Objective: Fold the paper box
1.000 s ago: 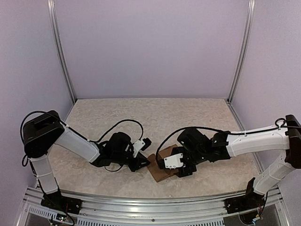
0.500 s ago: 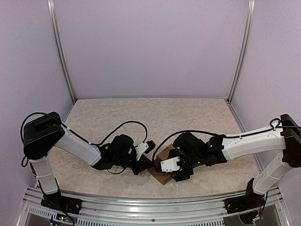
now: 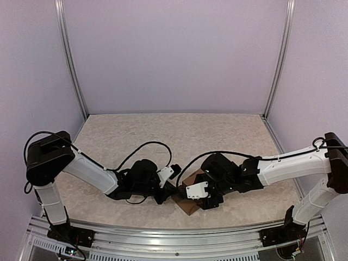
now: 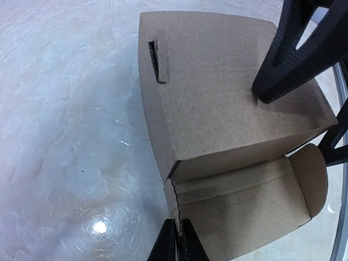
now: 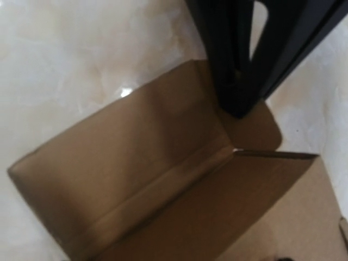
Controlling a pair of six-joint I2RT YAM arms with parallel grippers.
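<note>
**Box mostly formed, one flap left to close**

Your box (image 4: 217, 98) sits on the tabletop (image 3: 179, 136) at about 6 o'clock in the overhead view, close to the near edge and between the two arms. The left claw (image 4: 176, 242) comes in from the box's 9 o'clock and the right claw (image 5: 254, 95) from its 3 o'clock.

Your left claw is pressed together. In its own camera the tips meet on the raw corrugated edge of the open flap (image 4: 239, 217), so it looks to be pinching that edge, though the contact lies at the very bottom of the picture and is hard to confirm.

Your right claw is spread. One finger bears down on the box's upper panel and the other stands off to the side, so it grips nothing.

As for progress, I judge the body done: the panels stand as a squarish block with clean creases. What remains is the closing. The flap lies outward at 6 o'clock in the left wrist view, its rounded tab (image 4: 312, 174) is free at the corner, and the slot (image 4: 157, 60) at the box's 11 o'clock is empty. You have yet to swing that flap shut and tuck it in.
</note>
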